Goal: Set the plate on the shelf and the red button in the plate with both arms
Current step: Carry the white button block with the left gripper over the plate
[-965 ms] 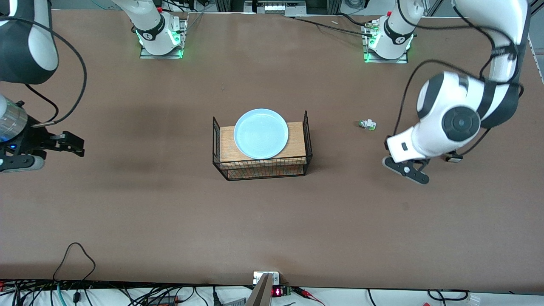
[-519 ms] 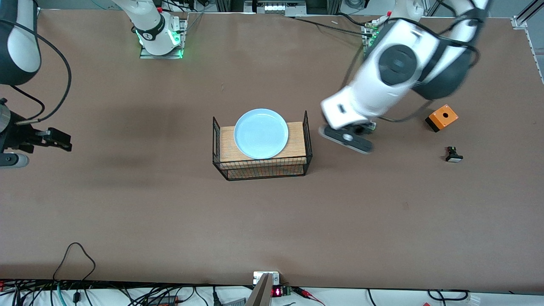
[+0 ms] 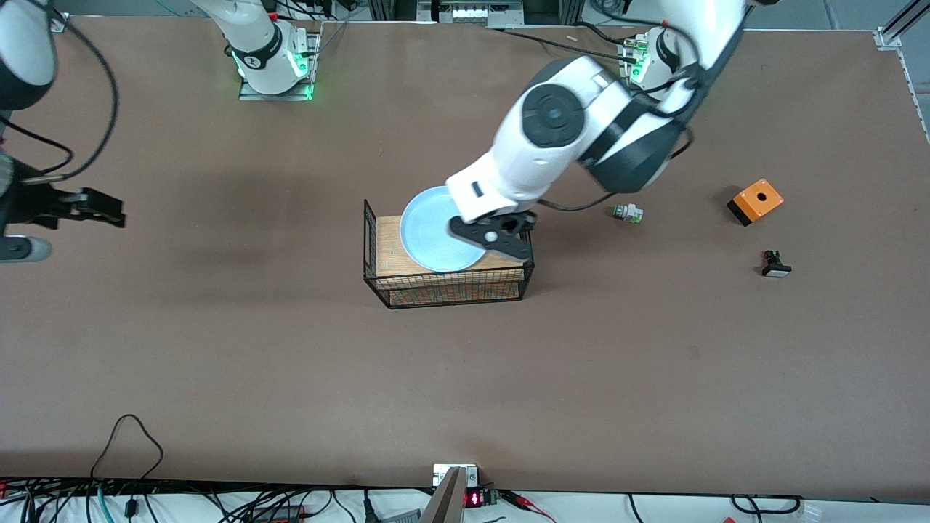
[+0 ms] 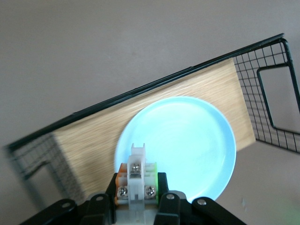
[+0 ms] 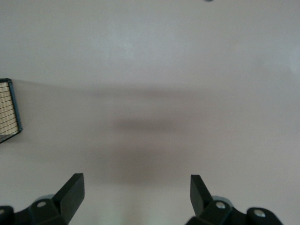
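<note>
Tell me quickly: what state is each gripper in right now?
Left gripper: shut on a small white button part, over the plate.
Right gripper: open, holding nothing, over bare table at the right arm's end.

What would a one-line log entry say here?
left tool: shut on button, over plate | right tool: open, waiting | plate: on rack

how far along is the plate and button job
Done: the plate sits on the wire rack's wooden top. In hand: the left gripper, jaws shut on a small white button part, is over the plate. Left: releasing it. The right gripper waits open.
</note>
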You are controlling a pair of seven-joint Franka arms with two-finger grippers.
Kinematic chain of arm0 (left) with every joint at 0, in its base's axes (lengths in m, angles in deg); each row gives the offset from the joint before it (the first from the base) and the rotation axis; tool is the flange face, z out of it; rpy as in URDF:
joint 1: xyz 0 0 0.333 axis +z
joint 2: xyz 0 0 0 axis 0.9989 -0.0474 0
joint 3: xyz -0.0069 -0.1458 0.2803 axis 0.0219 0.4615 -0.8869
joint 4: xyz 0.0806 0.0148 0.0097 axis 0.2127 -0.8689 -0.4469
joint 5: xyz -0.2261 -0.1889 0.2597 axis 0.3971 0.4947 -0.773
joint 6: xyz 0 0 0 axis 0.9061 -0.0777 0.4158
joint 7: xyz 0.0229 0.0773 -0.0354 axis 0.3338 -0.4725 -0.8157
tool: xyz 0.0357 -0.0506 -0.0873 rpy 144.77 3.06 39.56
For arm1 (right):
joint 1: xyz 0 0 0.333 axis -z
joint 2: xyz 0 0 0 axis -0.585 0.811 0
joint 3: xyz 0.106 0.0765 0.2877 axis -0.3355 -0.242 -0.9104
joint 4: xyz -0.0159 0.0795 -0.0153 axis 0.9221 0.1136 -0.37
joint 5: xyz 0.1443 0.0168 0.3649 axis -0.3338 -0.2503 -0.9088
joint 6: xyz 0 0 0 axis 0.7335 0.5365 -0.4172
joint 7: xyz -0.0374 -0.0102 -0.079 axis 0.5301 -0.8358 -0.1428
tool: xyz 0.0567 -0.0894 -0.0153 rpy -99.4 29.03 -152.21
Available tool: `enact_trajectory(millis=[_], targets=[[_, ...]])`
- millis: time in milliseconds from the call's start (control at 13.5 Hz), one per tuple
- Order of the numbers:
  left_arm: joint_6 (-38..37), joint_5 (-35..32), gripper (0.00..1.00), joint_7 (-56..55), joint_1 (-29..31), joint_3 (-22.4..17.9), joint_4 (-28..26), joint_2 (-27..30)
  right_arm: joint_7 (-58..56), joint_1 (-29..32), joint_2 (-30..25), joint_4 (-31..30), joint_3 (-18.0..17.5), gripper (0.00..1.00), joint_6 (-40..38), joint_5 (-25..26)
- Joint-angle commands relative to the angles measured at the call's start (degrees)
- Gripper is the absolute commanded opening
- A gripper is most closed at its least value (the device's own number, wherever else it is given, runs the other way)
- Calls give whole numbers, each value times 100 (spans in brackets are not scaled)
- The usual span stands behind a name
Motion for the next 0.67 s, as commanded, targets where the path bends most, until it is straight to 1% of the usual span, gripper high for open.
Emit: enact_trajectory(millis=[0, 148, 223, 371, 519, 594], targets=[[330, -263, 5, -306, -231, -90, 343, -382, 332, -140, 4, 129, -74, 100, -334, -21], [770, -316, 5, -315, -284, -90, 326, -532, 350, -236, -5, 181, -119, 100, -527, 31], [850, -342, 5, -315, -293, -90, 326, -567, 350, -307, -5, 260, -110, 100, -536, 75], [868, -378, 6, -315, -293, -98, 291, -576, 341, -246, 13, 401, -40, 100, -528, 14], [868, -649, 8, -306, -293, -133, 256, -576, 306, -237, 30, 419, -31, 100, -545, -56], [851, -702, 9, -323, -302, -125, 142, -576, 306, -263, -13, 376, -57, 100, -484, -100]])
